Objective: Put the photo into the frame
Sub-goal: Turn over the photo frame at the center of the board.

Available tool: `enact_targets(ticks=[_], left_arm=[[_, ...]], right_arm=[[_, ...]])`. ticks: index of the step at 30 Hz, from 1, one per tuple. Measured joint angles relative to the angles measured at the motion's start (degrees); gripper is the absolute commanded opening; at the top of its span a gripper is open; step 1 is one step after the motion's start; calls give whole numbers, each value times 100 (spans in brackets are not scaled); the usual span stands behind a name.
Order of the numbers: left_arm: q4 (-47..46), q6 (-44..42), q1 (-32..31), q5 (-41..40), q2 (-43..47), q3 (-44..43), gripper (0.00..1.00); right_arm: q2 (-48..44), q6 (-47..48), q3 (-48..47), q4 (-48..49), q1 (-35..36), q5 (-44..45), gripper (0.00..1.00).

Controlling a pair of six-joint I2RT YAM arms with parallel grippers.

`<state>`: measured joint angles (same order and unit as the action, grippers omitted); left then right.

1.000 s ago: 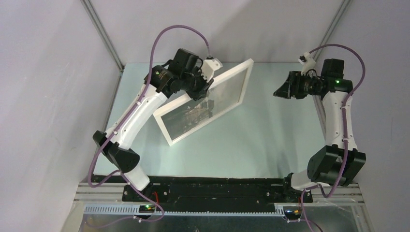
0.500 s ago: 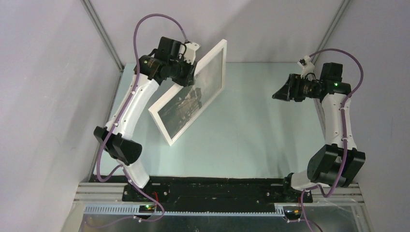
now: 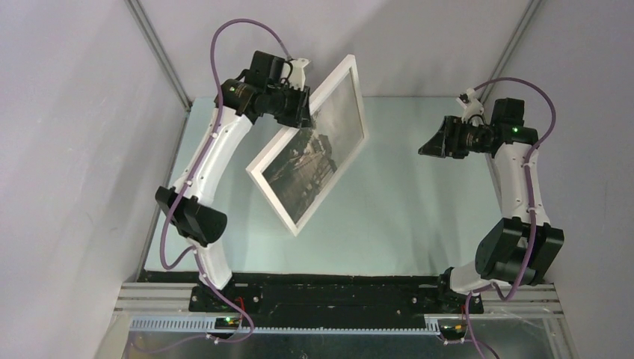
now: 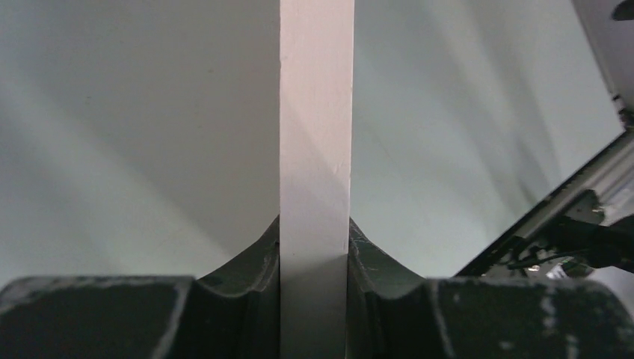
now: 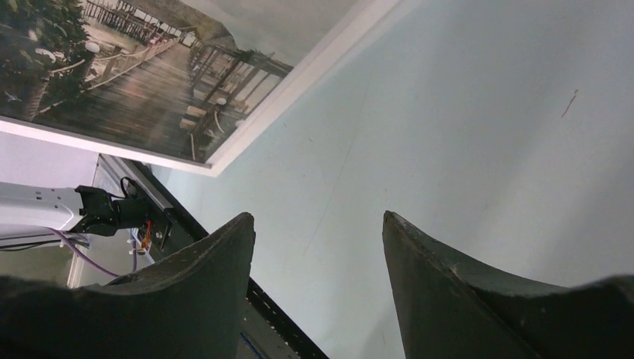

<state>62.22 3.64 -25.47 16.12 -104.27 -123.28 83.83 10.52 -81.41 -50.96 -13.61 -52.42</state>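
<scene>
The white frame is tilted up on edge above the table at the back left, its front facing the camera. The photo of a pier sits inside it behind the pane. My left gripper is shut on the frame's upper left edge; in the left wrist view the frame's white edge runs straight up between the two fingers. My right gripper is open and empty at the right, well clear of the frame. In the right wrist view the frame and the photo show at the upper left.
The pale green table lies under both arms. Grey walls enclose the back and sides. A black rail with the arm bases runs along the near edge.
My left gripper has swung the frame up and to the right, and the frame's lower corner has lifted and moved toward the middle of the table. The right gripper has barely moved.
</scene>
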Motion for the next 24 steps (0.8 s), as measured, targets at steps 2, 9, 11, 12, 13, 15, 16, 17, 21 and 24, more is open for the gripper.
enact_targets(ticks=[2,9,11,12,13,15,16,17,21,24], left_arm=[[-61,210,11,170,-37,-17,0],[-151,807,79,599,-63,-17,0],[-240,999,144,734,-63,13,0],[-332,1088,179,809,-61,79,0],[-483,1198,229,887,-39,208,0],[-896,1451,330,1049,15,645,0],[-1121,1582,376,1130,37,907,0],[-1290,1690,417,1172,48,1128,0],[-2055,2229,629,1397,101,2131,0],[-2555,2568,778,1604,205,2682,0]], right_arm=[[20,0,2,4,4,0,67],[83,-4,26,33,15,-17,67],[101,-24,70,42,15,-20,66],[103,-37,105,55,15,-20,66],[103,-46,153,70,15,-20,66],[103,-68,251,116,15,-22,66],[103,-85,313,157,15,-28,66],[103,-92,365,186,15,-39,66],[127,-149,586,273,24,-61,66],[146,-153,651,297,26,-61,66]])
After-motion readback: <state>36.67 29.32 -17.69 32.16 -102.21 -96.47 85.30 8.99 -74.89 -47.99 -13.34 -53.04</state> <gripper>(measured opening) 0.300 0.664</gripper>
